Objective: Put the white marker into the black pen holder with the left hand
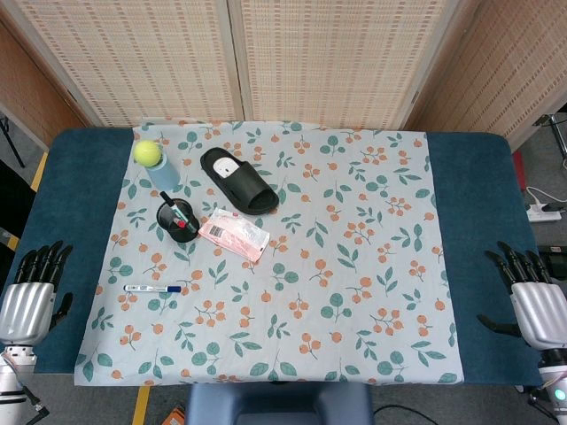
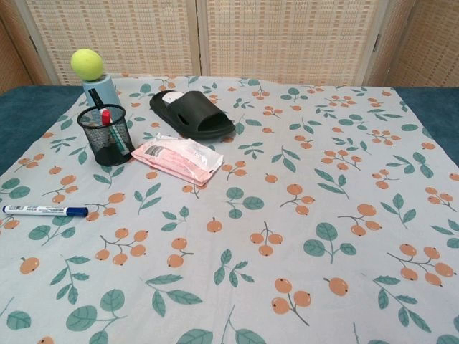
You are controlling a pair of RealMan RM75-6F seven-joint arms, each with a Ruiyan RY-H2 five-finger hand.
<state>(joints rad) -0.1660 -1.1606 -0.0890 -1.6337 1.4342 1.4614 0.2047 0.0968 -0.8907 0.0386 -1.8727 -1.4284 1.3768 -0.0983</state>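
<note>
The white marker (image 1: pixel 152 289) (image 2: pixel 44 211) with a blue cap lies flat on the floral cloth near its left edge. Behind it stands the black mesh pen holder (image 1: pixel 177 221) (image 2: pixel 106 135), upright, with a red-capped pen inside. My left hand (image 1: pixel 34 296) is raised at the table's left edge, fingers apart and holding nothing, well to the left of the marker. My right hand (image 1: pixel 532 301) is raised at the right edge, open too. The chest view shows neither hand.
A tennis ball (image 1: pixel 148 152) (image 2: pixel 87 64) sits on a blue cup (image 1: pixel 164 173) behind the holder. A black slipper (image 1: pixel 237 180) (image 2: pixel 191 115) and a pink packet (image 1: pixel 233 234) (image 2: pixel 178 159) lie just right of the holder. The blue table (image 1: pixel 469 221) edges the cloth.
</note>
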